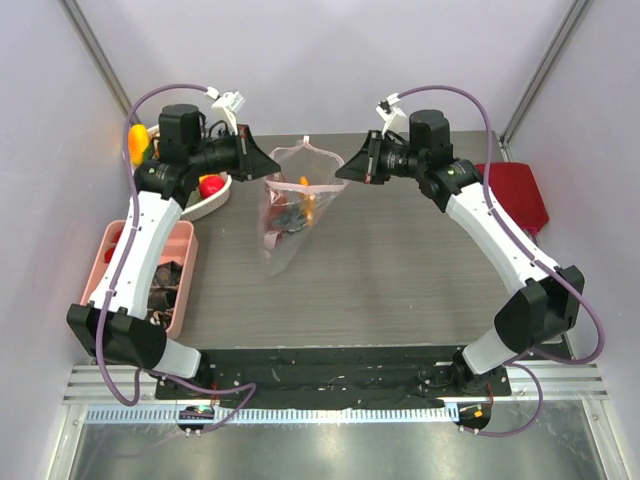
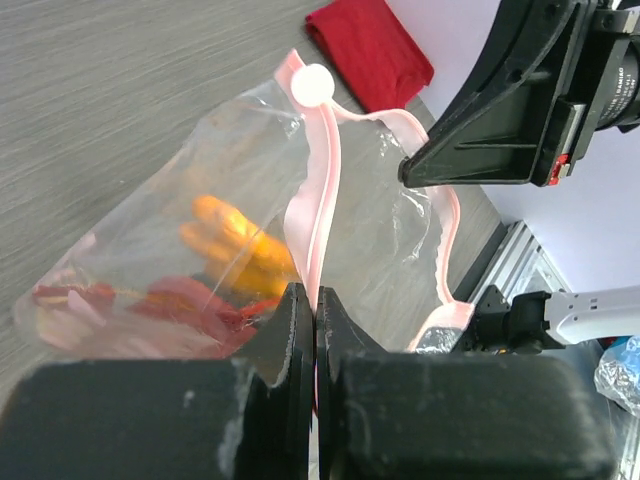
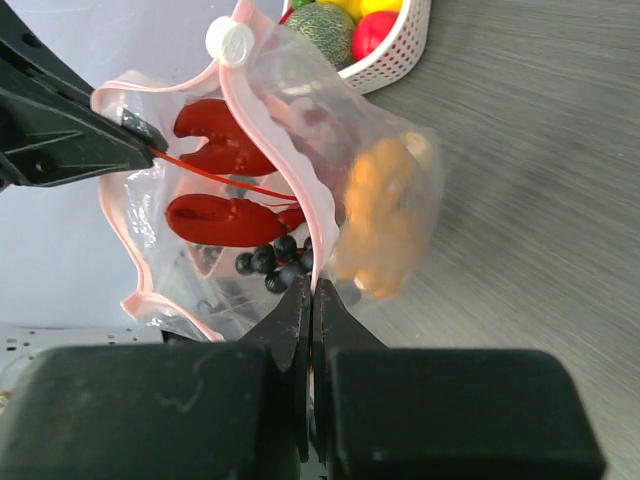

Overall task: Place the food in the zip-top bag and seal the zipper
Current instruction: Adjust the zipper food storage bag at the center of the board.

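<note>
**The zip-top bag (image 1: 288,230) is held up from both sides**

The bag sits in the upper middle of the top view, between the two arms. The left gripper (image 2: 315,300) is squeezed tight on the pink zipper (image 2: 322,190). The right gripper (image 3: 310,292) pinches the same strip. Inside lie the red lobster (image 3: 215,218), dark beads (image 3: 268,262) and an orange piece (image 3: 375,215). Part of the mouth gapes open.

One zip-top bag (image 1: 290,225) holds one red lobster (image 3: 220,218); left of it sit one white basket (image 1: 205,210), one pink tray (image 1: 190,270); right, one red cloth (image 1: 515,195).
</note>
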Motion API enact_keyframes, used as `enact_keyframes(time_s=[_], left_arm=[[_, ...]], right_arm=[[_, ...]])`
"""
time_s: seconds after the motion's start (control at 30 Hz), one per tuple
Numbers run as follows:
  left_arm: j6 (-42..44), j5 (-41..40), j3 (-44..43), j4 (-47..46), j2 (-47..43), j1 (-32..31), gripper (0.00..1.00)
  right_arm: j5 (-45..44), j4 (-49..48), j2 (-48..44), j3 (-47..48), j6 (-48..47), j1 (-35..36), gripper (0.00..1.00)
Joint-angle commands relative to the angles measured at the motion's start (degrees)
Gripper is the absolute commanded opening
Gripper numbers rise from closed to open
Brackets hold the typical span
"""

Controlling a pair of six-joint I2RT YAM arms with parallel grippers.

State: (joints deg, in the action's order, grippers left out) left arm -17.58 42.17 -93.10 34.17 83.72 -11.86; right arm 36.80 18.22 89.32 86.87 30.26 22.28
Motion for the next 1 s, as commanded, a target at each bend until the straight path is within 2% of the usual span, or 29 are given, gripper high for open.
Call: enact_keyframes(time_s=[0.0, 0.07, 0.17, 0.27, 0.3, 0.37, 0.4, 0.43, 0.5, 0.6, 0.73, 0.83, 0.93, 0.97], left_arm=[[0.61, -2.09, 0.63, 1.14, -1.38, -0.10, 0.00], [3.52, -2.62, 1.95, 5.01, 0.81, -0.01, 0.00], [1.43, -2.09, 5.19, 0.66, 0.04, 0.95, 0.00], [0.88, -3.41, 4.52, -0.95, -0.58, 2.01, 0.00], [1.06, -3.94, 3.81, -0.34, -0.32, 2.27, 0.05], [1.32, -3.59, 1.97, 0.01, 0.12, 3.76, 0.29], [1.59, -3.41, 1.35, 0.28, 0.30, 4.64, 0.51], [1.15, -2.28, 0.12, 0.02, 0.47, 5.78, 0.63], [-0.95, -0.17, -0.94, -1.12, 0.83, 10.78, 0.81], [0.18, 0.10, -4.89, -0.69, 2.67, 18.87, 0.99], [7.45, -4.11, -10.77, 2.65, 7.32, 26.43, 1.00], [8.61, -7.62, -15.51, 4.41, 13.12, 31.97, 1.00], [10.19, -13.60, -18.86, 3.01, 18.57, 33.82, 1.00], [12.46, -15.17, -19.66, 2.13, 21.19, 33.83, 0.94]], right_arm=[[-4.80, 5.87, -0.73, 0.59, -6.79, 0.13, 0.01], [-4.19, 5.25, -0.37, -1.43, -8.45, 0.57, 0.01], [-0.78, 4.55, 0.24, -2.58, -7.68, 1.01, 0.01], [1.34, 3.67, -0.37, -1.45, -6.88, 1.01, 0.01], [1.26, 3.67, -0.46, -1.18, -6.97, 0.92, 0.01], [1.09, 3.75, -0.29, -0.83, -7.06, 0.92, 0.01], [1.00, 3.75, -0.02, -0.83, -7.14, 1.01, 0.01], [0.74, 3.67, 0.33, -0.83, -7.15, 1.01, 0.01], [0.12, 3.49, 0.77, -0.65, -6.97, 1.01, 0.01], [0.99, 2.44, 1.38, 0.49, -5.74, 1.01, 0.01], [1.78, 1.21, 2.26, 1.90, -4.42, 1.18, 0.01], [2.14, 0.24, 2.61, 2.60, -3.11, 1.36, 0.01], [3.10, -0.81, 2.79, 3.48, -1.88, 1.80, 0.01], [3.28, -0.90, 2.79, 4.18, -1.61, 1.97, 0.01]])
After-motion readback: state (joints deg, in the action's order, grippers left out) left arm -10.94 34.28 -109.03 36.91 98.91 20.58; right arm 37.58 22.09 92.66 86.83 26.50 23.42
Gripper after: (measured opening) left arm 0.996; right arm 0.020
